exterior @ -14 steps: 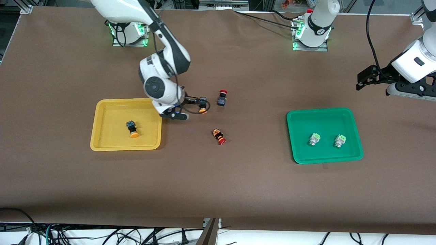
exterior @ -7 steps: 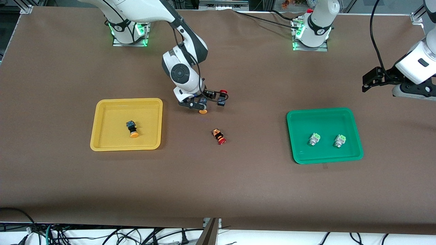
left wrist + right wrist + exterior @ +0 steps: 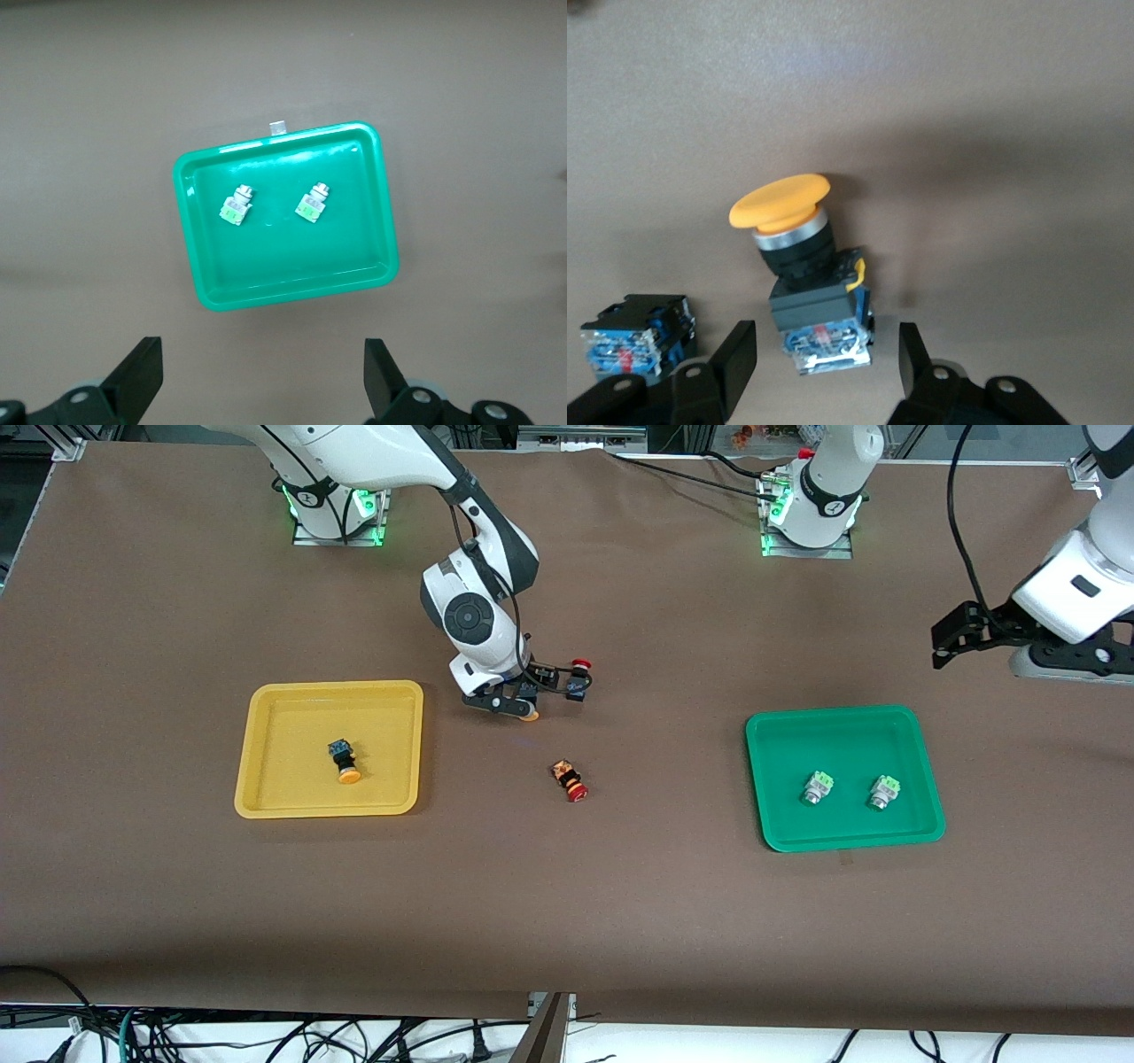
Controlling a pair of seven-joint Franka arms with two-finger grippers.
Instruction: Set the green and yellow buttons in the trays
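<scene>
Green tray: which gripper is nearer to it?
Left. The left gripper hangs open above the table just past the green tray; the right gripper straddles a yellow button near the yellow tray.

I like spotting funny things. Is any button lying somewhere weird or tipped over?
Yes. One red button lies tipped on its side on the bare table, between the yellow tray and green tray. The yellow button on the table leans askew between the right gripper's open fingers.

Light: bright, even, from overhead.
Shadows: soft and short under the trays; a dark blurred patch beside the yellow button [image 3: 799, 266] in the right wrist view.
Glare: white streaks on the green tray [image 3: 288, 283] floor.
Focus: front view crisp; right wrist view slightly soft.
</scene>
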